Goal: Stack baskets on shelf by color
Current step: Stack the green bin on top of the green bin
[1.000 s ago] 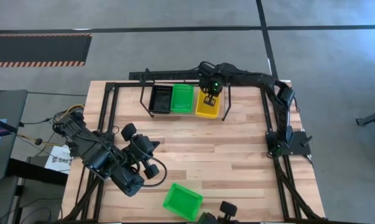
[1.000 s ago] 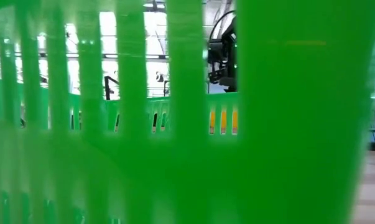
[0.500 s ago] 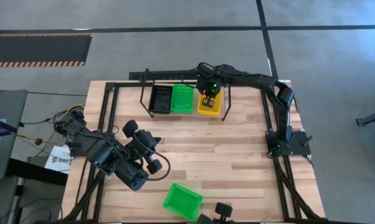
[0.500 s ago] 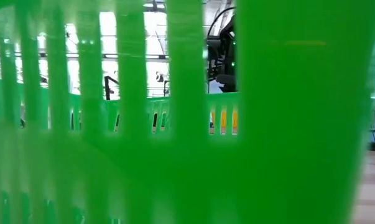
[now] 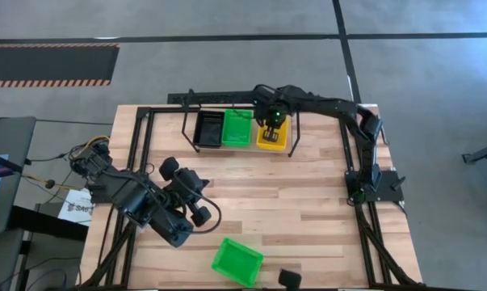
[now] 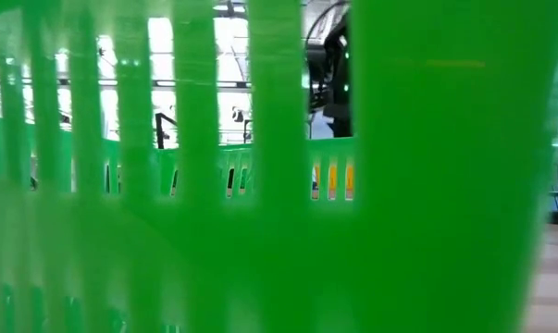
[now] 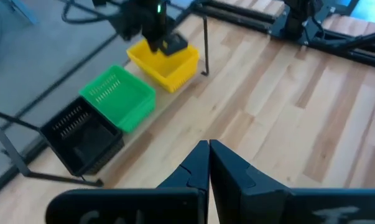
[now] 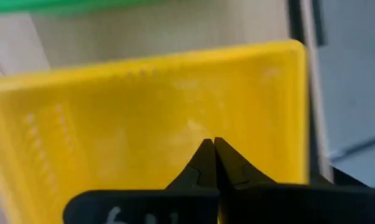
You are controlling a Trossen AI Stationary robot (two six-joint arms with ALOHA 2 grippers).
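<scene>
Looking down from the high view: right pincer (image 5: 269, 123) pressed together and empty, hanging over the yellow basket (image 5: 272, 138) at the right end of the shelf (image 5: 186, 129), next to the green basket (image 5: 237, 128) and the black basket (image 5: 208, 129). Left pincer (image 5: 196, 212) likewise pressed together, empty, parked over the bare surface (image 5: 308, 202), well apart from the shelf. Lone green basket (image 5: 237, 260) lying askew near the front edge, not yet stacked. Likely trouble: coming down on that tilted basket with tips misaligned to its rim, so pushing it off the front edge rather than gripping it.

Level from the low view: almost wholly blocked by the slotted wall of the lone green basket, set right against the lens; only slivers of the shelf baskets and the right arm through the slots. Risk, then, of no useful check from here during a grasp.

Through the left wrist view: closed tips over wood, the three shelf baskets lined up side by side beyond, right arm above the yellow one. Possible clash of arms if both work at the shelf together.

Through the right wrist view: closed tips close above the yellow basket's floor. Danger of snagging its wall on lift-out and dragging it off the shelf.
</scene>
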